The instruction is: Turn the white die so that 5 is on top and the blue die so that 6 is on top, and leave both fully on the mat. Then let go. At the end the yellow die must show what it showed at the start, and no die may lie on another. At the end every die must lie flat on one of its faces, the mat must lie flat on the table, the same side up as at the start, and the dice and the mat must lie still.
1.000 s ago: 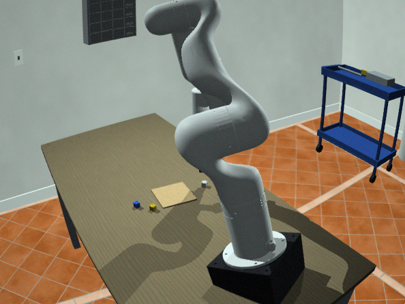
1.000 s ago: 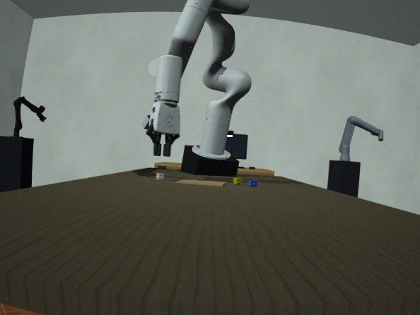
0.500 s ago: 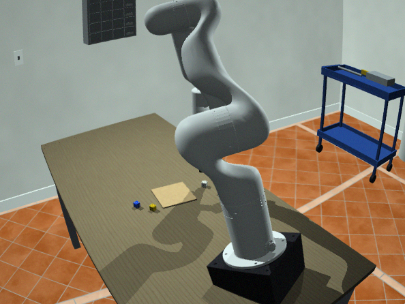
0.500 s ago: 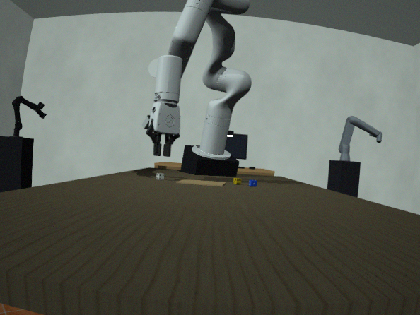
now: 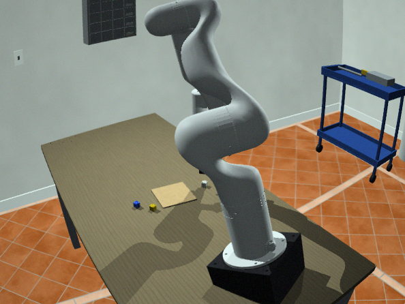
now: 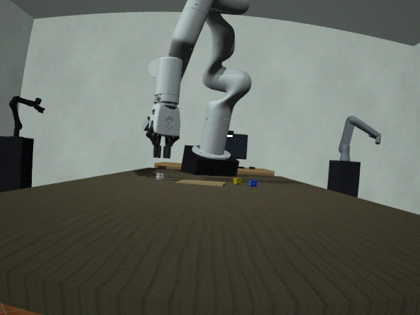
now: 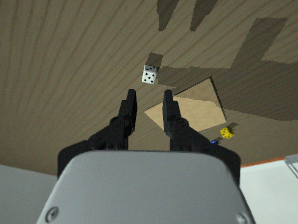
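Note:
The gripper (image 6: pixel 162 157) (image 7: pixel 150 92) is partly open with nothing between its fingers, above the table near the white die. The arm hides most of it in the top view. The white die (image 5: pixel 204 184) (image 6: pixel 160 176) (image 7: pixel 149 77) lies on the table beside the mat (image 5: pixel 170 195) (image 6: pixel 201 183) (image 7: pixel 196 113); the wrist view shows its five-pip face brightly lit. The blue die (image 5: pixel 136 204) (image 6: pixel 252 183) (image 7: pixel 214 142) and the yellow die (image 5: pixel 153 207) (image 6: pixel 237 181) (image 7: pixel 227 133) lie on the table off the mat's other side. The blue die's top number is too small to tell.
The wooden table (image 5: pixel 112 163) (image 6: pixel 212 240) carries the arm's black base (image 5: pixel 256 279) (image 6: pixel 210 166). The arm's shadow falls across part of the mat. A blue cart (image 5: pixel 358 143) stands on the floor beyond the table.

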